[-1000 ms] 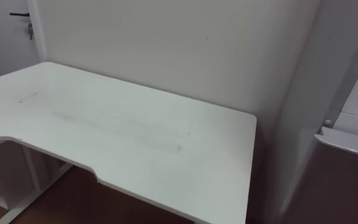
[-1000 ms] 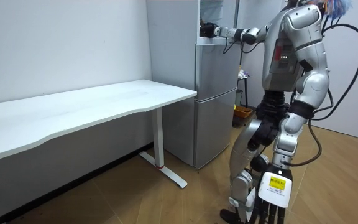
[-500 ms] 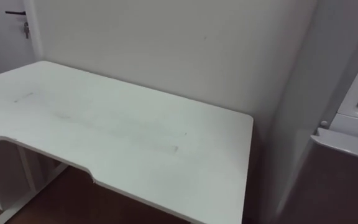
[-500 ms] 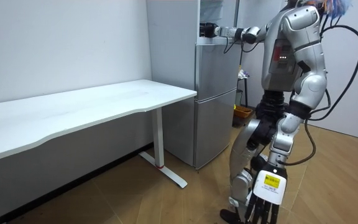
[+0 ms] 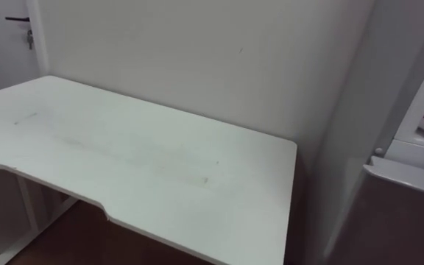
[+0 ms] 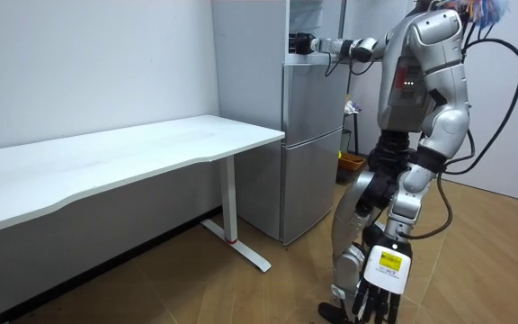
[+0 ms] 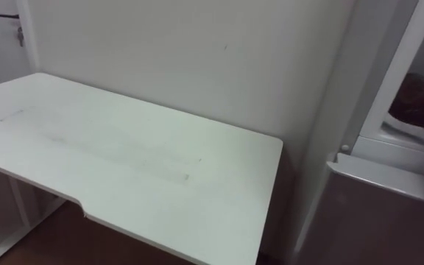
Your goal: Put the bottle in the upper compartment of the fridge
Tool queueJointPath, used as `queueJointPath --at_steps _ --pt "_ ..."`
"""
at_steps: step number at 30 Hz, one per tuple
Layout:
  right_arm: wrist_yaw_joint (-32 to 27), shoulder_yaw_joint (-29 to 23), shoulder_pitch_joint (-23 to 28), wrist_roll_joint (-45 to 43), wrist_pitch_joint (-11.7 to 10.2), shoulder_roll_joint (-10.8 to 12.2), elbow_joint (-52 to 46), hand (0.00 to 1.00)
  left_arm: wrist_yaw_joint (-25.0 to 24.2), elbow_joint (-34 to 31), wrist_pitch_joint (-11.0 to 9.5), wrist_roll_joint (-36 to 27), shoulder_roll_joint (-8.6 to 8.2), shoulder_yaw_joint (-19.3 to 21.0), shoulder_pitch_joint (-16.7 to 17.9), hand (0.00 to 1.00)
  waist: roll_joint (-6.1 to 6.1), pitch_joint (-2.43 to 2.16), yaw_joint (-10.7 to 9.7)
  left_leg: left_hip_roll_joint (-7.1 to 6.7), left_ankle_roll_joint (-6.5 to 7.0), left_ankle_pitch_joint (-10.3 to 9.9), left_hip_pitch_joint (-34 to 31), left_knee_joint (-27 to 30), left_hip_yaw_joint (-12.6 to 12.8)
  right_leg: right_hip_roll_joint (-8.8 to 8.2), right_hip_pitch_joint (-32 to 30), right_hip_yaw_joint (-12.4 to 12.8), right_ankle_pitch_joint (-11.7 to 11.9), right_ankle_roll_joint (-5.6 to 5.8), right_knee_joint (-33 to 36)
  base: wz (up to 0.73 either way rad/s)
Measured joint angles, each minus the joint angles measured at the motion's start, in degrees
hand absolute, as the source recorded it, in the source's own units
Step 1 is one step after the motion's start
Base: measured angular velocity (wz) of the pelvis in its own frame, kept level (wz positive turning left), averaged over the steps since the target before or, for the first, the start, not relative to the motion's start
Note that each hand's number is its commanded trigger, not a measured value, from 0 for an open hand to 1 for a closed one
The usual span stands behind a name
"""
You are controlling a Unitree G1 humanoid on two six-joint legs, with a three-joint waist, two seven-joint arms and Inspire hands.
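Bottle: not to be made out. Judged to be at or just inside the fridge's upper compartment, with the right hand, though whether it is gripped or already set down cannot be told. Right hand: at the mouth of the upper compartment of the fridge, arm stretched level from the shoulder. Whether it is closed on anything cannot be told. Dark reddish item: inside the upper compartment on a white ledge, kind not identifiable. Left hand: hanging low beside the robot's leg, well apart from the fridge, fingers loose and straight, carrying nothing. Robot: standing upright before the fridge, on its open side. Table: white, bare, its end just beside the fridge's flank and its back edge along the wall. Door handle: far beyond the table's other end from the fridge. Changes over the last second: the right arm has kept its place at the compartment. The left hand has swung a little lower and toward the room view's left. The eye views have slid slightly, a shift of the head camera only. Judgement: the reach is being held, so the placing step is in hand or nearly done, with withdrawal of the arm remaining.
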Motion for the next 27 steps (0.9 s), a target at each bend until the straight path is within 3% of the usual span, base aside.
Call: queueJointPath --at_steps 6,10,15,18,23,27 --pt "-1.80 0.58 0.52 -1.70 3.09 0.04 -4.37 0.00 0.07 0.97 -0.52 0.12 0.05 0.04 -0.42 0.00 -0.85 -0.62 -0.75 0.14 -0.08 0.06 0.97 -1.17 1.11 0.10 0.18 0.53 0.00 -0.01 0.01 -0.07" --pt "-3.61 0.58 1.27 -3.21 3.24 0.06 -8.56 0.00 0.10 0.81 -2.19 0.19 0.05 0.07 -0.48 0.00 0.02 -0.17 -1.33 0.12 0.04 0.00 1.00 -1.25 1.32 -0.02 -0.01 0.63 0.04 0.03 0.27 -0.03" --pt "-7.64 0.18 3.38 -3.54 3.68 0.08 -15.05 0.00 0.15 0.92 -2.52 0.22 -0.17 1.30 -0.49 0.00 0.25 -0.22 -2.59 0.04 0.10 -0.04 1.44 -1.76 1.63 -0.42 0.14 0.94 -0.02 0.12 0.05 -0.03" --pt "-9.00 -1.92 8.26 -5.87 3.69 0.92 -23.42 0.00 0.15 0.86 -2.58 1.10 -0.45 1.96 -0.54 0.00 0.27 -0.23 -2.66 -0.07 0.16 -0.09 3.43 -2.95 2.17 -0.26 1.79 1.83 -0.19 0.39 -0.06 -0.08" --pt "-11.02 -2.19 10.97 -7.26 3.63 1.41 -29.77 0.00 0.12 0.82 -2.94 1.82 -0.74 1.73 -1.54 0.00 0.90 0.01 -2.95 0.06 0.37 -0.50 4.80 -2.99 2.49 -0.33 2.59 3.08 -0.25 0.47 0.14 -0.10" --pt "-12.48 -2.30 14.02 -7.69 3.63 2.59 -35.81 0.00 0.12 0.84 -2.85 1.72 -0.79 1.54 -1.56 0.00 1.39 -0.17 -3.55 0.14 0.49 -0.89 6.04 -3.02 3.16 -0.62 3.41 4.03 -0.30 0.59 0.28 -0.12"
